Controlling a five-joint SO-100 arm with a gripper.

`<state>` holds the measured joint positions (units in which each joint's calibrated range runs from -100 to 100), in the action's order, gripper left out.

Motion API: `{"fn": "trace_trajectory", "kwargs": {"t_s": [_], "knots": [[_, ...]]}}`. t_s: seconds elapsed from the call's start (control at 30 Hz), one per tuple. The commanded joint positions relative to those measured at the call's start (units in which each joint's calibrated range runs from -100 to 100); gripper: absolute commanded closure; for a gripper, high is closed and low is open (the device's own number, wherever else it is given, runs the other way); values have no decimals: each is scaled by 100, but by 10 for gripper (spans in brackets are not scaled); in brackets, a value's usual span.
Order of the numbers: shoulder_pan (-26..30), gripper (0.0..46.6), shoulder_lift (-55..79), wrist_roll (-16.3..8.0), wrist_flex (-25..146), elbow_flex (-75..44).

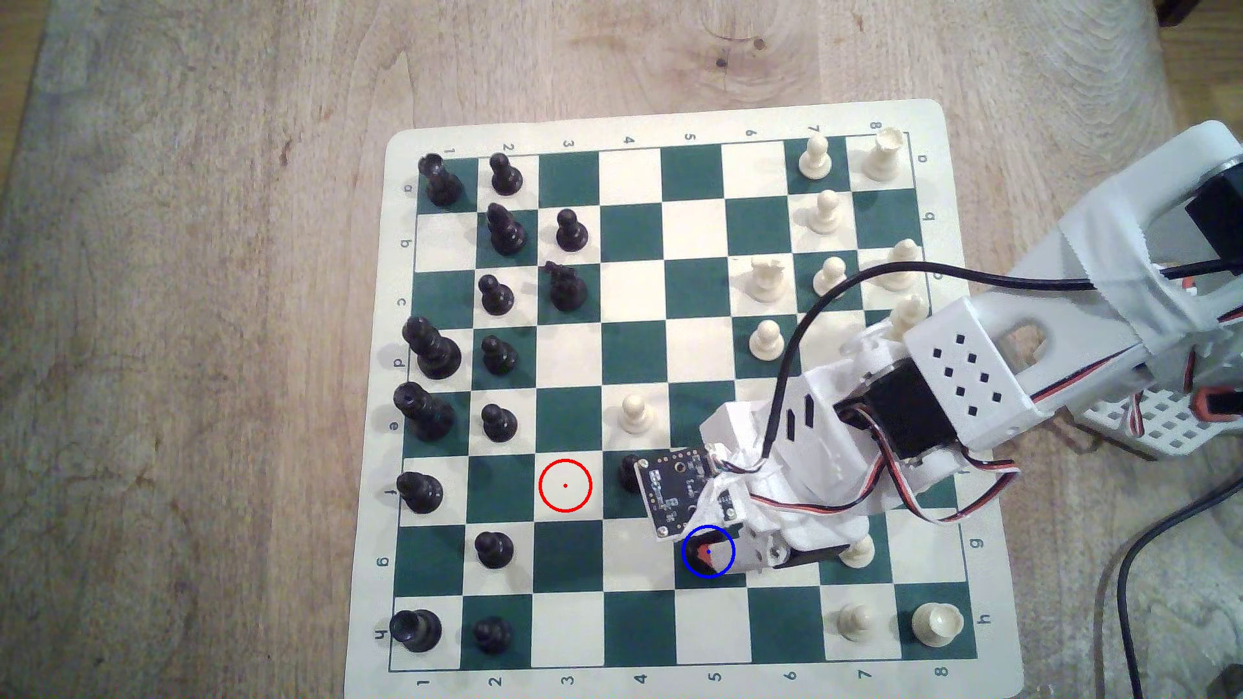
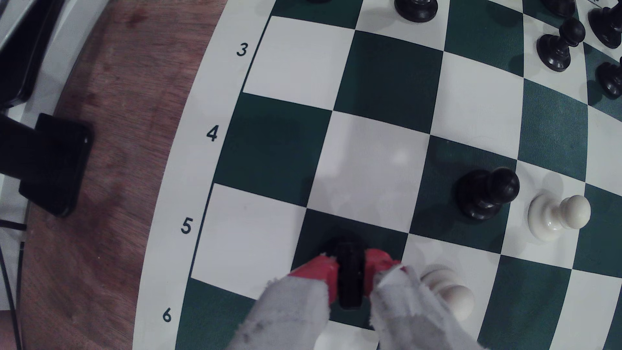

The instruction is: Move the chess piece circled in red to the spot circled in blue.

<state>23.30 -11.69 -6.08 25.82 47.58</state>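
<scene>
Where "5" reads, gripper-held knight (image 2: 350, 269)

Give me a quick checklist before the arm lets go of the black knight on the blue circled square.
1. Knight held: ok. The black knight sits between the gripper and its red fingertips.
2. Over the target: ok. In the exterior view the gripper tip lies inside the blue ring on a green square.
3. Base touching the board: cannot tell; the fingers hide it.
4. Knight upright: cannot tell from either view.
5. Neighbours: not ok. A cream pawn stands right beside one finger and may be brushed on opening.
6. Start square: ok. The red ring holds no piece.
</scene>
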Motion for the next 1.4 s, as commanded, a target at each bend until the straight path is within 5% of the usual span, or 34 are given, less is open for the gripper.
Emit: {"fn": "trace_trajectory", "kwargs": {"t_s": [0.0,0.2,0.63,0.83,1.0,1.13,1.37], "knots": [[90,464,-3,15,-26,-98],[106,375,6,20,23,-162],[-3,320,-733,10,866,-824],[43,320,-1301,-5,1276,-814],[-97,321,-2609,24,1055,691],[-308,351,-3560,444,834,1778],[-934,424,-5257,659,-731,3157]]}}
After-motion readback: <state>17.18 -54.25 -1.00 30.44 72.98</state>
